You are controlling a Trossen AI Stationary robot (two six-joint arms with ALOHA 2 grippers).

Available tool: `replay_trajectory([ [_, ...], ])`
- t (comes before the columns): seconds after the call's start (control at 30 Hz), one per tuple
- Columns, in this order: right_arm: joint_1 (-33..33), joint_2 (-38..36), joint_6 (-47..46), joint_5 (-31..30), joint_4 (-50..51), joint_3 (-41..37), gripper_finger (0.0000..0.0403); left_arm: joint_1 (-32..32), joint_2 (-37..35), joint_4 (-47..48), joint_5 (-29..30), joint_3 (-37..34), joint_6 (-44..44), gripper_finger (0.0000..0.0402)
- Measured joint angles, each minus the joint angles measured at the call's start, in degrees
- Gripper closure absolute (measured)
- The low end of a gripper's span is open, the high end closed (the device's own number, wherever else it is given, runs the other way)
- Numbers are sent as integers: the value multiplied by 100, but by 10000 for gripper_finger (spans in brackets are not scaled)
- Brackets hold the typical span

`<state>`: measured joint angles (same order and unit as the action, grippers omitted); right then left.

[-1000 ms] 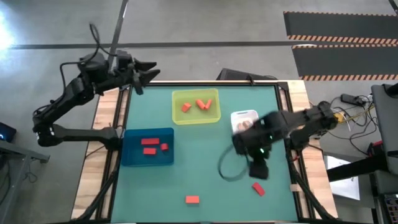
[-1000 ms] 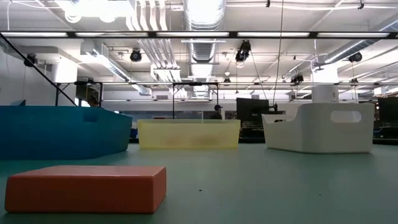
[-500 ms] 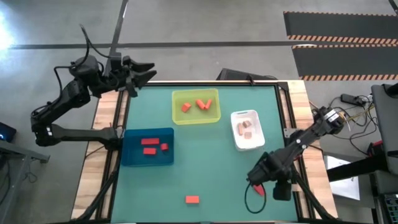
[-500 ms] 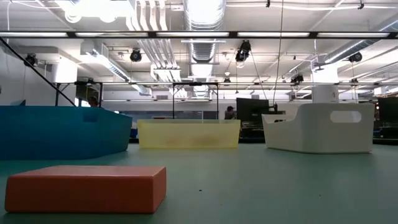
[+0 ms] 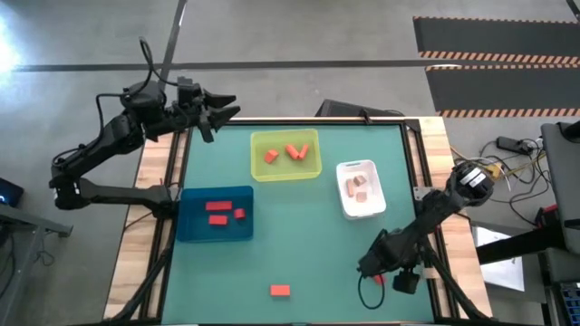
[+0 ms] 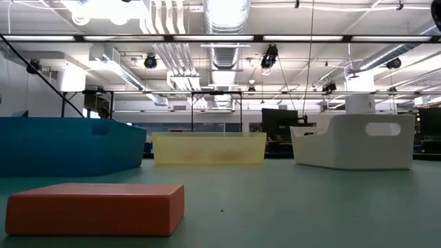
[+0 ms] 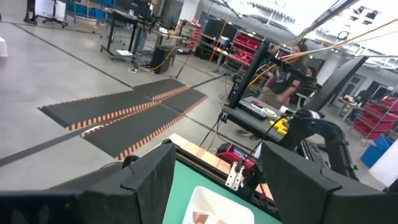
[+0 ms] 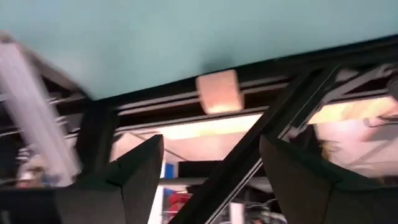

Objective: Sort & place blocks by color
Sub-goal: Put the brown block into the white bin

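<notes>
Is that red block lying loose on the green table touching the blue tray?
Apart. The high view shows the red block alone near the table's front edge, with bare green mat between it and the blue tray.

In the high view, the right gripper (image 5: 391,268) is covering the red block (image 5: 381,280) at lower right; only a sliver is showing. The blocks in the white tray (image 5: 347,203) are three in number. In the low view, the blue tray (image 6: 69,146) is running off the left edge. The right wrist view is blurring a pale block (image 8: 219,92) (colour uncertain).
</notes>
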<state>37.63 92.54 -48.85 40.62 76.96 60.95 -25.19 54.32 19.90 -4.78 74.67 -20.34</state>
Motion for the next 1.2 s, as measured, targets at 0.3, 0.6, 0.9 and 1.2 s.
replay_trajectory([
  [0.3, 463, 552, 38, -263, -644, -122, 117, 0, 55, 0, 15, 0, -15, 181],
  [0.6, 662, 1209, 330, -122, -798, -173, 124, 0, 73, -29, 42, 2, -18, 181],
  [0.9, 768, 1218, 471, 331, -817, -397, 124, -2, 79, -102, 54, 0, -24, 181],
  [1.2, 820, 1249, 523, 334, -1074, -640, 131, -2, 79, -157, 55, 1, -24, 181],
])
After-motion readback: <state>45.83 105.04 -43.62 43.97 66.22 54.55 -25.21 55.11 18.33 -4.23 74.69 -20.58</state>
